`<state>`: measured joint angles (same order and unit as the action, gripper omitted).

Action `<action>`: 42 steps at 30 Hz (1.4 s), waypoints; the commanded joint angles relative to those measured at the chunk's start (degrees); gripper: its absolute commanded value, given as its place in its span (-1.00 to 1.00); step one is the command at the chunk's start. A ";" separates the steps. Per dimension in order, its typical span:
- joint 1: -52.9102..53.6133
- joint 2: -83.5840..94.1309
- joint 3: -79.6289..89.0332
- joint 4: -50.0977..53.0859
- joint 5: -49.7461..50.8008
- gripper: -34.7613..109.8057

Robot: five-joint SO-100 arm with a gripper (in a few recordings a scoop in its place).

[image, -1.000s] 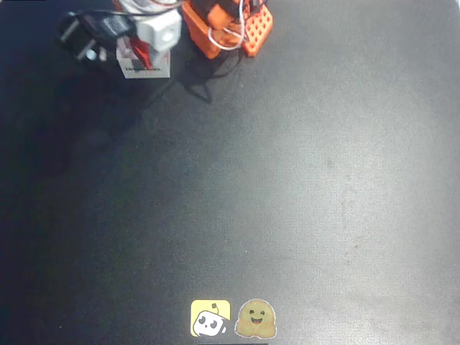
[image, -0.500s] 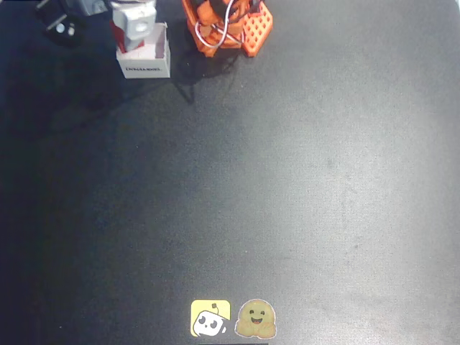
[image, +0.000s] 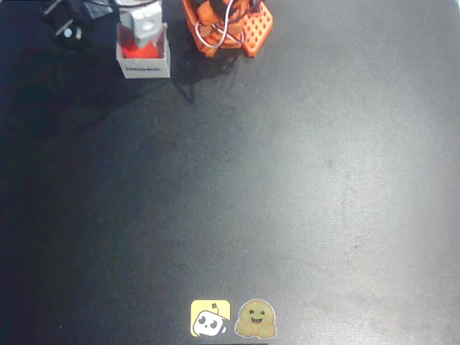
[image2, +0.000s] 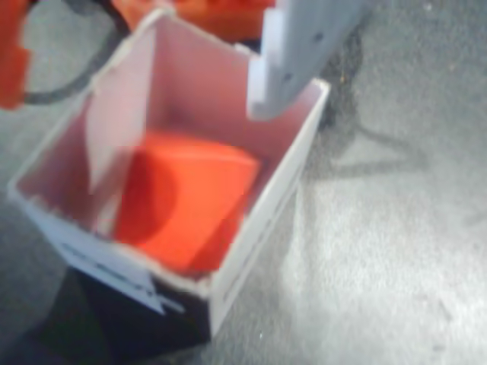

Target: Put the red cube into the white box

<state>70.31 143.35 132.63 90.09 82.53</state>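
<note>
The white box (image: pixel 144 67) stands at the top left of the overhead view, with dark print on its near wall. The red cube (image: pixel 139 49) lies inside it. In the wrist view the red cube (image2: pixel 186 201) rests on the floor of the white box (image2: pixel 262 228), tilted toward one corner. My gripper (image: pixel 139 20) hangs just above the box's far side. In the wrist view my gripper (image2: pixel 199 103) is open, one white finger (image2: pixel 298 53) over the far rim and a blurred one at the left wall. Neither finger touches the cube.
The arm's orange base (image: pixel 228 27) stands right of the box, with a dark cable beside it. Two stickers (image: pixel 233 318) lie at the front edge of the black mat (image: pixel 287 180).
The arm has drawn back toward the top edge of the overhead view. The white wrist part that covered the box is still over its far side, and the red cube now shows inside.
</note>
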 commanded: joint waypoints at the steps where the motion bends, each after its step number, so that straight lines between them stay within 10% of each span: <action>1: -0.09 -0.09 -2.46 0.09 -1.32 -0.17; 11: -5.19 -9.58 -11.25 -2.37 -9.14 -0.52; 24: -52.47 -19.51 -26.98 -4.31 3.43 -0.52; 42: -65.04 23.82 6.24 -6.77 4.31 -0.52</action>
<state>6.42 162.42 136.58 83.41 86.48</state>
